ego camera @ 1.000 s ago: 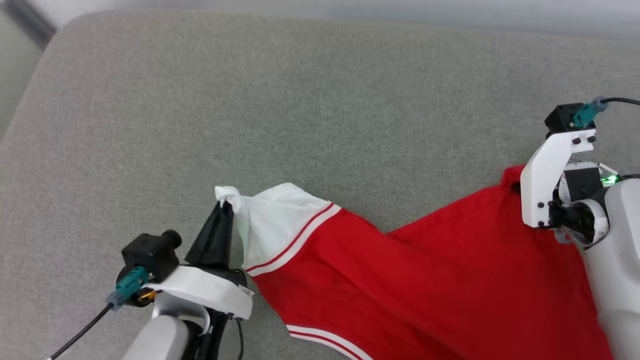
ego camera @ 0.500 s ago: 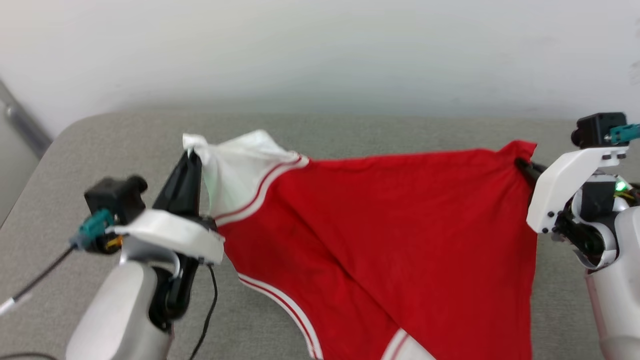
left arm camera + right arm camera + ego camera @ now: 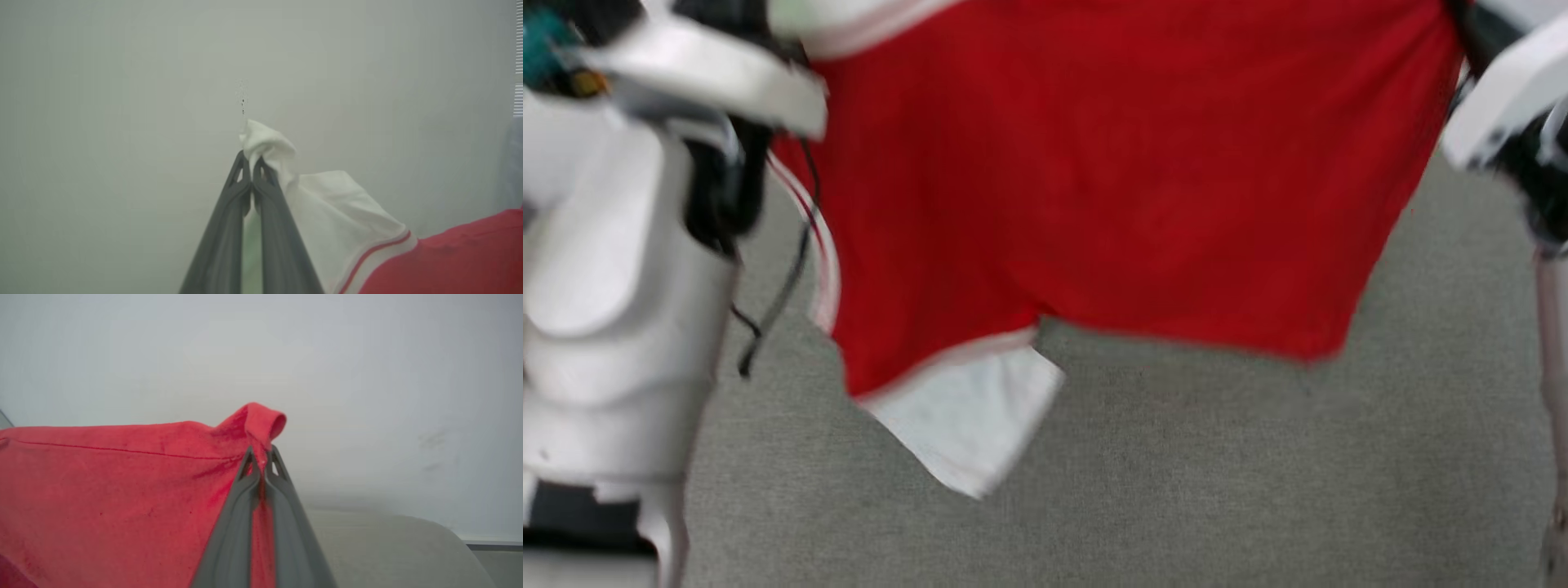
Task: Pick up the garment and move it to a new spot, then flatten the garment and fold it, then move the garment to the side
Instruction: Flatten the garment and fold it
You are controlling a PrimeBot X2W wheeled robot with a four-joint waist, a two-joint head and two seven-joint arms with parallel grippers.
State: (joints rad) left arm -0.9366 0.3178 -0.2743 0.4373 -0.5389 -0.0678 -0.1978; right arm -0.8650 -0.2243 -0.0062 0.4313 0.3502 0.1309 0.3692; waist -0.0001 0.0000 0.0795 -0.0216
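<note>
The garment (image 3: 1111, 180), a bright red T-shirt, hangs spread between my two arms, lifted off the grey cushion (image 3: 1176, 474). One white sleeve (image 3: 972, 416) dangles at its lower left edge. In the left wrist view my left gripper (image 3: 250, 163) is shut on the bunched tip of the other white sleeve (image 3: 327, 208). In the right wrist view my right gripper (image 3: 261, 457) is shut on a red corner of the garment (image 3: 122, 490). The fingertips of both grippers lie beyond the top of the head view; the small dark print is hidden.
The grey cushion lies below the hanging cloth, and its rounded far corner (image 3: 408, 547) shows in the right wrist view. A pale wall (image 3: 122, 102) stands behind. My left forearm (image 3: 613, 286) with a loose black cable (image 3: 776, 302) fills the head view's left side.
Both arms have risen, lifting the garment off the cushion so it now hangs stretched between them. The head camera has tilted down. Both grips have held.
</note>
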